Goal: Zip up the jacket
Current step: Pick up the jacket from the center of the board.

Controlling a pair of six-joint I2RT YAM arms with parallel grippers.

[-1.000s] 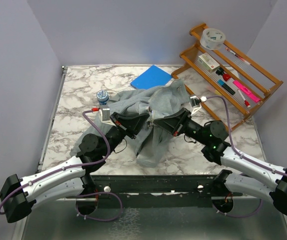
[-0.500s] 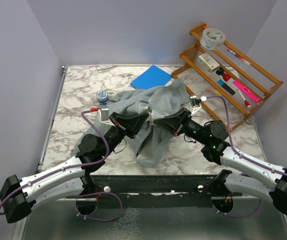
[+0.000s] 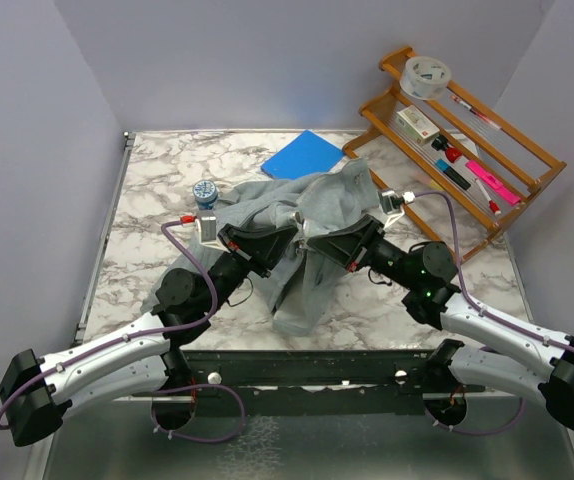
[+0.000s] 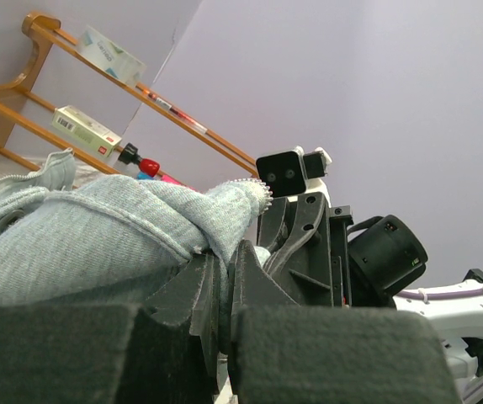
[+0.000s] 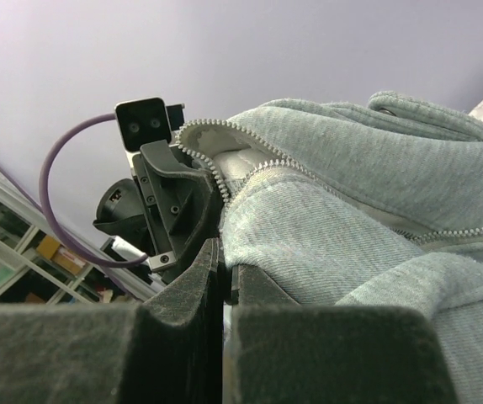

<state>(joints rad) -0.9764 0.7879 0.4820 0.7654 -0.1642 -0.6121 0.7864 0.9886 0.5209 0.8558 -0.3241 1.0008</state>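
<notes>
Left gripper [image 4: 225, 271] jaws pinched tight on the grey jacket [image 3: 319, 200] zipper edge; right gripper [image 5: 222, 254] jaws clamped opposite, above the bench [image 3: 157, 180].

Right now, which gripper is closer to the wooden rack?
Right. The right gripper, clamped on the jacket, sits toward the rack; the left gripper grips the jacket farther away.

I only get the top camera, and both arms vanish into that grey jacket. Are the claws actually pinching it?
Observer: Yes. The left wrist camera shows the left gripper shut on a fold of the jacket.
Operator: And the other claw?
Observer: The right gripper is shut on the jacket too, right beside a row of zipper teeth.
</notes>
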